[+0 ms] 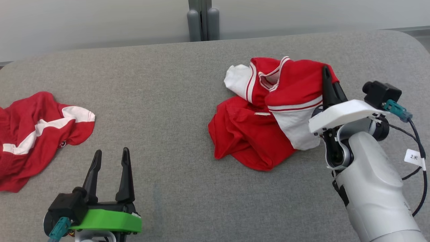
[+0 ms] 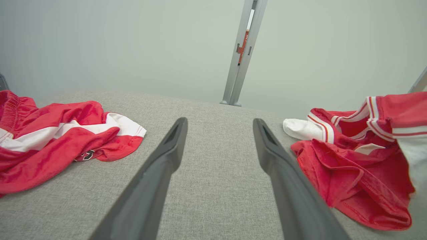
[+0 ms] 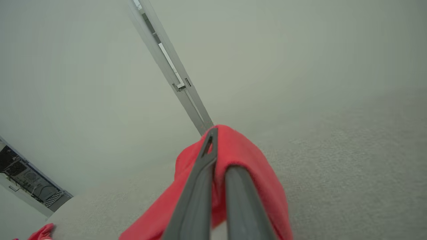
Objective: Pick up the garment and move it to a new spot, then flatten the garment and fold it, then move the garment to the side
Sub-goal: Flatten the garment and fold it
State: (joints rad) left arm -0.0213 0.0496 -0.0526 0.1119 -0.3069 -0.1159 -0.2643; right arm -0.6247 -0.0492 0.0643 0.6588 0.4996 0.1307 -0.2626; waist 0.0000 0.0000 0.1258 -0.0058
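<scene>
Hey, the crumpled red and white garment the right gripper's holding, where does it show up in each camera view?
Head view: the garment lies right of centre.
Left wrist view: the garment is at the right edge.
Right wrist view: the garment is at bottom centre, pinched in the right gripper.
Shared landmark: the grey post, top centre in both the head and left wrist views, slanting at upper left of centre in the right wrist view.

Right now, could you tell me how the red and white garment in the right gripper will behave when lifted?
Probably floppy: the red and white garment lies crumpled in soft folds on the grey table, so it should sag and drape. Likely light: the right gripper pinches only a fold of thin cloth. It may slip if that pinch is shallow.
</scene>
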